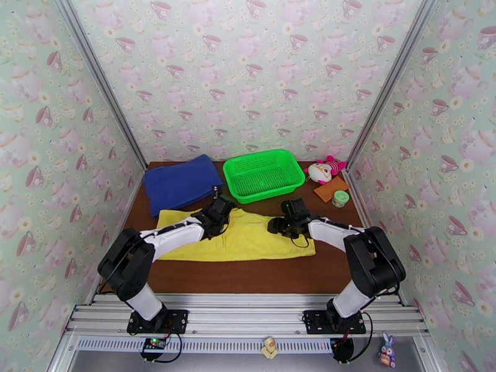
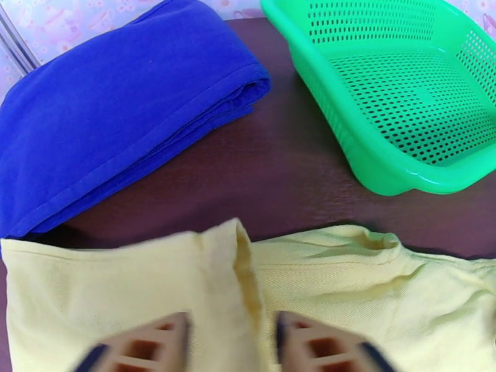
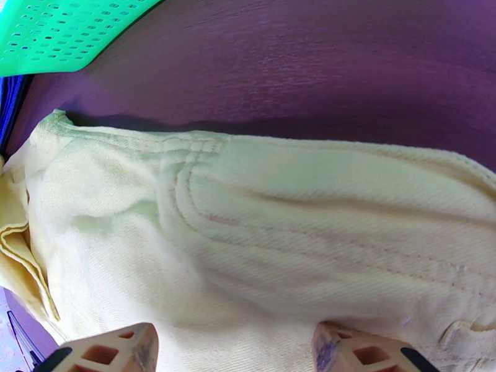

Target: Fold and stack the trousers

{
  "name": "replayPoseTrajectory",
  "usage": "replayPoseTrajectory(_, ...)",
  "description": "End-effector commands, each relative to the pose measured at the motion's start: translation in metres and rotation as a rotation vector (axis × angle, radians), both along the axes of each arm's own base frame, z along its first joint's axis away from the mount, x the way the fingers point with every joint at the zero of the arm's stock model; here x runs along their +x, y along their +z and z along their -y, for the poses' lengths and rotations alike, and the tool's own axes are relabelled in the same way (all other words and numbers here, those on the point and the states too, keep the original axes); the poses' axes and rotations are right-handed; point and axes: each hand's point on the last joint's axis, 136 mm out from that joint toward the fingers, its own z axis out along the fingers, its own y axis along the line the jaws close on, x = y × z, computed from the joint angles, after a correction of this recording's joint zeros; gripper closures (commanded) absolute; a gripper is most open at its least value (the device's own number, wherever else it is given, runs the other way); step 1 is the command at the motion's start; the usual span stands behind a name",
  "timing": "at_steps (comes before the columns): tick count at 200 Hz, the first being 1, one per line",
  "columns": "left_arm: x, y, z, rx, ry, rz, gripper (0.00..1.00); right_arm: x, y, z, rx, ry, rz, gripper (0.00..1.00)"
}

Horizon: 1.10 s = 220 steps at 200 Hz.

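A robot test booth: teacup-papered walls [image 1: 248, 75], aluminium rails [image 1: 248, 317].

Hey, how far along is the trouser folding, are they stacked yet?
Folded, it seems: the trousers lie as a flat rectangle on the table. In hand: nothing; left claw and right claw hover open over them. Left: stacking, perhaps onto the blue folded cloth beside them.

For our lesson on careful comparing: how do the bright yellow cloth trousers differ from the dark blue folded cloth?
The bright yellow cloth trousers spread wide across the brown table; the dark blue folded cloth covers less, at the far left. The blue cloth shows stacked layers at its edge; the trousers lie flatter, with one raised ridge. Both are soft cloth outside the green plastic basket.
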Motion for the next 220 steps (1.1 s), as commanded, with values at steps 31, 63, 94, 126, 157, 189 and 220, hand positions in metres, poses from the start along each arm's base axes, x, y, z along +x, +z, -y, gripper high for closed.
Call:
replayPoseTrajectory(31,-0.046,0.002,-0.008,0.054,-0.084,-0.092,0.35,-0.016,-0.019,0.000,-0.003,0.021,-0.063,0.31)
replayPoseTrajectory(63,-0.093,-0.041,-0.006,0.053,-0.155,-0.327,0.37,-0.013,-0.022,-0.005,0.008,0.028,-0.069,0.31)
replayPoseTrajectory(94,-0.112,-0.067,0.015,0.007,-0.252,-0.416,0.41,-0.011,-0.020,-0.014,0.009,0.043,-0.066,0.31)
replayPoseTrajectory(126,-0.116,-0.087,0.027,0.024,-0.289,-0.474,0.42,-0.013,-0.018,-0.018,0.003,0.050,-0.065,0.31)
replayPoseTrajectory(157,-0.114,-0.098,0.019,0.121,-0.224,-0.508,0.47,-0.016,-0.021,-0.014,-0.016,0.040,-0.071,0.31)
replayPoseTrajectory(189,-0.115,-0.098,0.008,0.187,-0.179,-0.509,0.58,-0.019,-0.026,0.002,-0.067,0.000,-0.093,0.30)
replayPoseTrajectory(220,-0.117,-0.099,0.002,0.197,-0.164,-0.517,0.76,-0.020,-0.029,0.018,-0.089,-0.040,-0.108,0.30)
